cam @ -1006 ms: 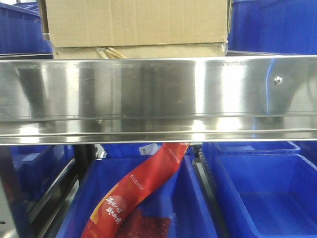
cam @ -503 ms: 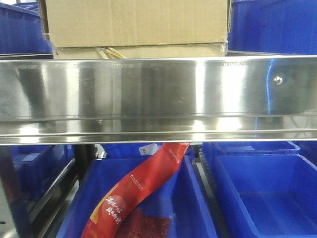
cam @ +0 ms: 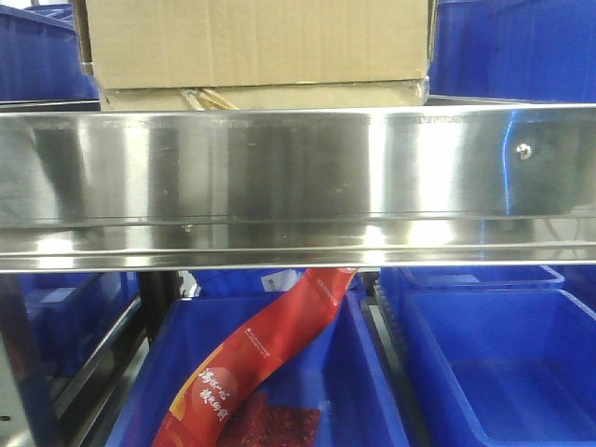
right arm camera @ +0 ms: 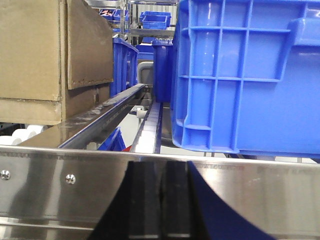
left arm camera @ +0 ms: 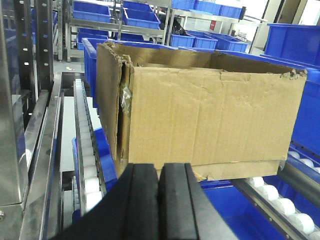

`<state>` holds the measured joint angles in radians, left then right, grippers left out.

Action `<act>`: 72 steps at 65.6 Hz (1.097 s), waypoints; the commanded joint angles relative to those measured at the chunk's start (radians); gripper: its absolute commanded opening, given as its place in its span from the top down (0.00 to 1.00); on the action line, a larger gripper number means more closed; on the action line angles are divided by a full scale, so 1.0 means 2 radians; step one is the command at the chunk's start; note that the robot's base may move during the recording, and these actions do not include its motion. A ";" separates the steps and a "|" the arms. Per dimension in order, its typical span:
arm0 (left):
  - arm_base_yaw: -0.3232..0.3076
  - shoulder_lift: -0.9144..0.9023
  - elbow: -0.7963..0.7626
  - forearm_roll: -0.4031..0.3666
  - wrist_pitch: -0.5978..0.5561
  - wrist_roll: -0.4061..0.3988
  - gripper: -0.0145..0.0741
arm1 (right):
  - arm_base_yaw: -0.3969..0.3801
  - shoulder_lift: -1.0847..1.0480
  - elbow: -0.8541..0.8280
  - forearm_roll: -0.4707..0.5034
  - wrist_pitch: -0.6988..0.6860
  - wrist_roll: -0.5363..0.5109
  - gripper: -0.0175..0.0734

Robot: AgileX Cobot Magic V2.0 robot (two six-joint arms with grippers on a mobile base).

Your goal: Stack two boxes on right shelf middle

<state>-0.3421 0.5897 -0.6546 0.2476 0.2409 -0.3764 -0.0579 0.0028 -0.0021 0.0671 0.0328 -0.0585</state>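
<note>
One open corrugated cardboard box sits on the stainless-steel shelf (cam: 279, 177): its flap, brown with a creased, dented face, is folded down over the box's side (cam: 307, 96), which shows torn yellowish tape. Mirror-polished, the shelf's front rail carries a small screw (cam: 524, 151) near its right end. Blue plastic bins (cam: 503, 363) fill the rack below and the far racks; one holds a red printed packet (cam: 256, 358). Left gripper (left arm camera: 159, 200) and right gripper (right arm camera: 160, 205) both show black jaws pressed together, holding nothing.
</note>
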 commanded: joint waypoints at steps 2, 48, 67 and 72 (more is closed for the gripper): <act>0.000 -0.003 0.002 0.001 -0.012 -0.001 0.96 | -0.003 -0.001 0.001 0.001 -0.014 -0.003 0.98; 0.115 -0.133 0.142 -0.066 -0.045 0.100 0.96 | -0.003 -0.001 0.001 0.001 -0.014 -0.003 0.98; 0.192 -0.276 0.285 -0.124 -0.054 0.188 0.96 | -0.003 -0.001 0.001 0.001 -0.014 -0.003 0.98; 0.191 -0.295 0.307 -0.124 -0.054 0.188 0.96 | -0.003 -0.001 0.001 0.001 -0.014 -0.003 0.98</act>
<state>0.0359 0.0361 -0.0762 0.0119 0.1641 -0.0091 -0.0579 0.0028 -0.0021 0.0671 0.0311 -0.0597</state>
